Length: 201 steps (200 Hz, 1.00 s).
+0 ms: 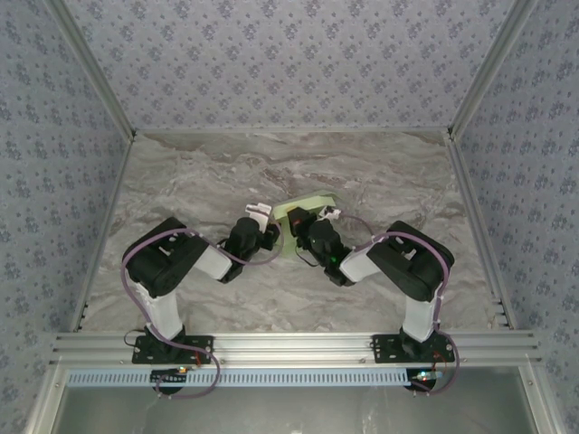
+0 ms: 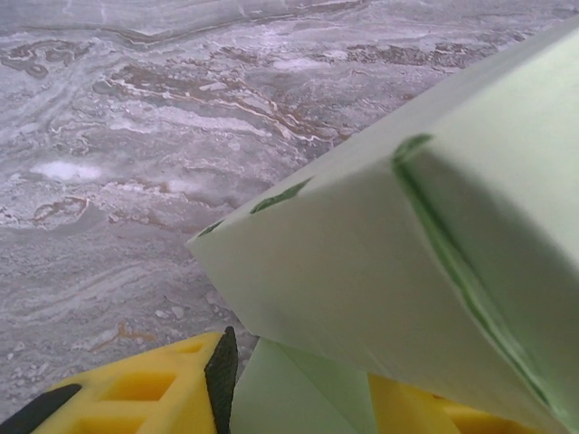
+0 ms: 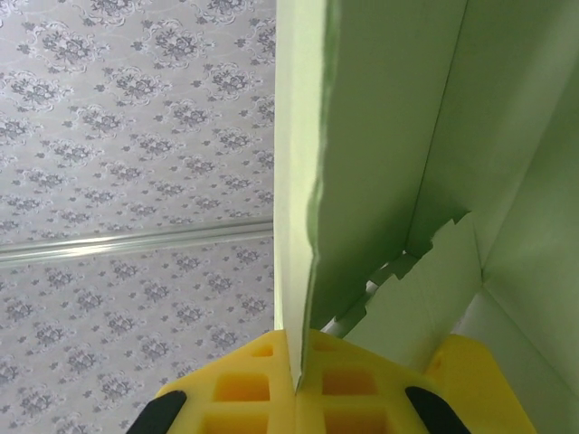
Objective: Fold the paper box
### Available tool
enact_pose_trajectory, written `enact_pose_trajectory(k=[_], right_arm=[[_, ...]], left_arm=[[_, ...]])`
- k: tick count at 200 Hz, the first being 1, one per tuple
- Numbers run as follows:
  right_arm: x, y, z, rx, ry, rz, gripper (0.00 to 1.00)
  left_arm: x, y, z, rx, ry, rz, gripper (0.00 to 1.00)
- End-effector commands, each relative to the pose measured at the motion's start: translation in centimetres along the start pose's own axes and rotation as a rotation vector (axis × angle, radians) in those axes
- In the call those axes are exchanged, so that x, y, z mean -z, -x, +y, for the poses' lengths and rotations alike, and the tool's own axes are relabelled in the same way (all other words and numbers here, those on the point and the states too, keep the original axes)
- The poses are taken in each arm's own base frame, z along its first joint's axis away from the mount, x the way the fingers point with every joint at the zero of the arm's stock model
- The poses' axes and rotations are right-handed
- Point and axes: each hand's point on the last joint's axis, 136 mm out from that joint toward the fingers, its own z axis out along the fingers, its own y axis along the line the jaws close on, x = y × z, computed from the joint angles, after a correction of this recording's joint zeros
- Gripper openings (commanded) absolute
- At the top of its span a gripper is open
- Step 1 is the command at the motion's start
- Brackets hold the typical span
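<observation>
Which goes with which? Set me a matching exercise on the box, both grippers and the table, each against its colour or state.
Things:
1. paper box
2. left gripper
3. right gripper
4. table

Colour or state:
A. shut on a card wall
B. grey marbled
C. pale green
D. fingers apart

Pairs: 1-C, 2-D, 3-A, 4-B

Pale green paper box (image 2: 362,271), partly folded, tilted, at table (image 1: 181,181) centre
</observation>
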Motion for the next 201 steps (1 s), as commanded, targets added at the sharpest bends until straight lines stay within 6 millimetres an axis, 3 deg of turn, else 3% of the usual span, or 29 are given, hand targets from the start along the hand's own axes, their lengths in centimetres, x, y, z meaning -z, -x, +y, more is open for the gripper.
enact_pose_trajectory(k=[1,57,111,156,201], right_arm=[[0.1,-1.8,-4.1,-0.001,-0.149,0.048,0.0],[-0.8,-1.4,-3.6,0.016,-0.15,0.021,0.0],[-1.3,-0.8,-4.7,0.03,-0.166,0.007,0.03],[-2.0,-0.6,-5.2,0.051,-0.177,0.007,0.16],[-2.3,-0.9,-4.8,0.053,-0.168,0.02,0.2]], left_arm=[[-0.6,5.3,0.0,0.023,0.021,-0.156,0.43],[-0.9,6.6,-0.2,0.032,0.019,-0.173,0.43],[-1.4,6.3,1.0,0.082,0.005,-0.151,0.28],[-1.9,6.1,1.3,0.091,-0.014,-0.126,0.23],[-2.3,6.2,1.8,0.097,-0.026,-0.117,0.17]])
